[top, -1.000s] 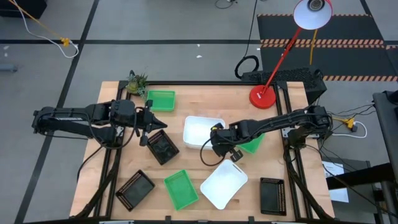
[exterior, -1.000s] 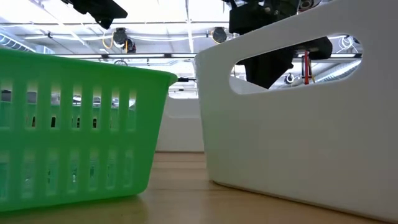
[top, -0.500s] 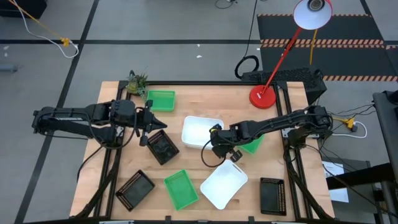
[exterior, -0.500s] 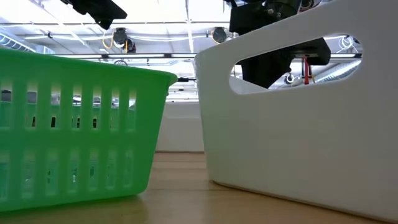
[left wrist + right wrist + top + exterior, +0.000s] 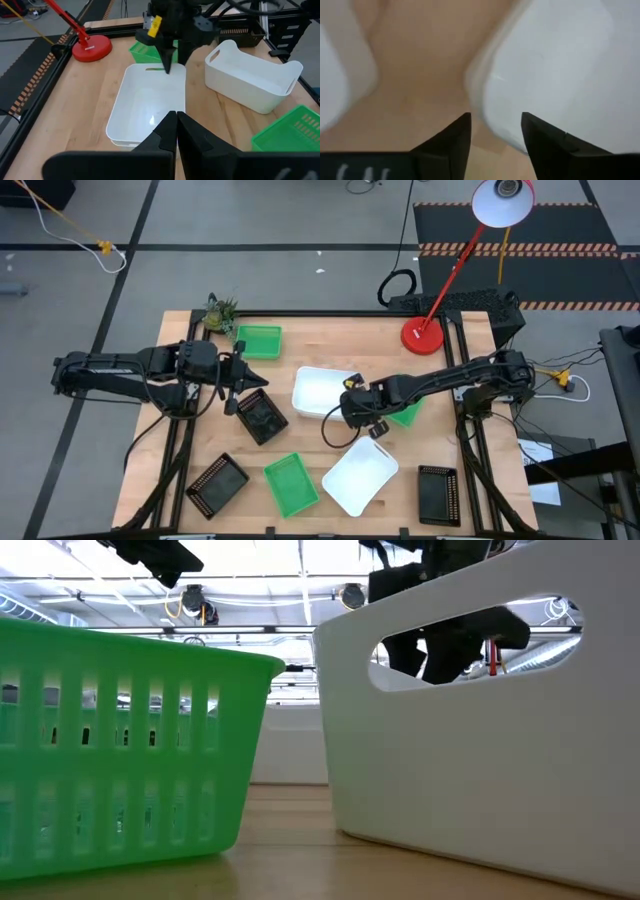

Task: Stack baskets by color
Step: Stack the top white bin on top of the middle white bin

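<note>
Two white footprints are all I can count on the table (image 5: 340, 340). The centre white basket (image 5: 318, 392) may be more than one nested; I can't tell from above. The loose white basket (image 5: 360, 477) sits at 6 o'clock.

The right gripper (image 5: 358, 404) is at the centre basket's 4 o'clock corner. Its fingers (image 5: 457, 135) are spread, with the white rim running between them and nothing pinched as far as I can judge. The left gripper (image 5: 243, 383) hangs at 9 o'clock with its fingers pressed together and empty, just above the near black basket (image 5: 262, 418).

My worry is the pull-out. If I raise the right gripper off-line, a finger could hook that rim and drag or tip the basket. The right arm also lies over the far green basket (image 5: 407, 415) at 3 o'clock, so a low sweep back would shove it. The loose white basket is close on the 6 o'clock side, which leaves little room to swing that way.

Open wood lies toward 12 and 1 o'clock, short of the red lamp base (image 5: 422, 336). The corner green basket (image 5: 259, 341) sits at 11. The front green basket (image 5: 291, 485) is at 7, the left black basket (image 5: 217, 485) at 8 and the right black basket (image 5: 438, 494) at 5, all near the front edge.
</note>
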Controlling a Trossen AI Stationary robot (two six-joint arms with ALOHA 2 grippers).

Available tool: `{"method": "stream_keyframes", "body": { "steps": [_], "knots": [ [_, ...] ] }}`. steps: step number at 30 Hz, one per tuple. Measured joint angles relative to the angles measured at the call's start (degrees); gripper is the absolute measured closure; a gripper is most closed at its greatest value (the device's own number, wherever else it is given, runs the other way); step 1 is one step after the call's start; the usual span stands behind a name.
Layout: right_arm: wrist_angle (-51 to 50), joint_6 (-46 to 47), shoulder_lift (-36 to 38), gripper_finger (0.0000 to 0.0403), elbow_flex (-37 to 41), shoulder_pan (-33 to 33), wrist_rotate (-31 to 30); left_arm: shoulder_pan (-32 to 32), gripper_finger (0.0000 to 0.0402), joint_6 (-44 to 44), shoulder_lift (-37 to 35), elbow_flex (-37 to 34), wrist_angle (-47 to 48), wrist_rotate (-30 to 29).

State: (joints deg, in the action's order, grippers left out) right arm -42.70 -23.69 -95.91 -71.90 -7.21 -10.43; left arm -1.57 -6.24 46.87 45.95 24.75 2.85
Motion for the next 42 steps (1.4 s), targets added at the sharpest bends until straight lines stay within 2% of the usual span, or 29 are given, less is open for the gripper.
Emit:
{"method": "stream_keyframes", "body": {
  "steps": [3,8,13,15,22,25,28,31,33,37,42],
  "knots": [
    [-0.2,2.2,0.2,0.0222,0.0,-0.1,-2.9,0.0,0.0387,0.0,0.0,0.0,0.0,0.0],
    [-0.4,3.0,1.7,0.0223,0.0,0.0,-3.6,0.0,0.0387,0.0,0.0,0.0,-0.1,0.0],
    [-1.8,5.4,3.5,0.0228,0.0,-0.1,-8.6,0.0,0.0387,0.1,0.0,0.0,-0.2,0.0],
    [-2.0,9.9,4.8,0.0228,0.0,-0.4,-8.7,0.0,0.0387,0.4,0.0,0.0,-0.1,0.0],
    [-3.1,37.6,10.3,0.0229,1.6,-4.4,-7.4,0.0,0.0387,0.1,0.0,0.0,-0.1,0.0],
    [2.5,41.7,12.0,0.0230,6.0,-7.5,-7.1,0.0,0.0387,-0.8,0.0,0.0,-0.2,0.0],
    [12.8,41.1,12.4,0.0241,11.3,-9.3,-5.6,0.0,0.0387,-0.8,0.0,0.0,-0.8,0.0],
    [24.7,41.0,12.3,0.0266,16.4,-9.3,-2.7,0.0,0.0387,-0.6,0.0,0.0,-1.3,0.0],
    [30.0,41.2,11.9,0.0286,19.4,-8.9,-3.2,0.0,0.0387,-0.1,0.0,0.0,-1.3,0.0],
    [34.8,42.0,11.9,0.0327,23.4,-8.2,-5.0,0.0,0.0387,-0.1,0.0,0.0,-1.4,0.0],
    [34.8,41.8,11.9,0.0370,25.2,-6.6,-5.9,0.0,0.0387,-0.8,0.0,0.0,-1.4,0.0]
  ]
}}
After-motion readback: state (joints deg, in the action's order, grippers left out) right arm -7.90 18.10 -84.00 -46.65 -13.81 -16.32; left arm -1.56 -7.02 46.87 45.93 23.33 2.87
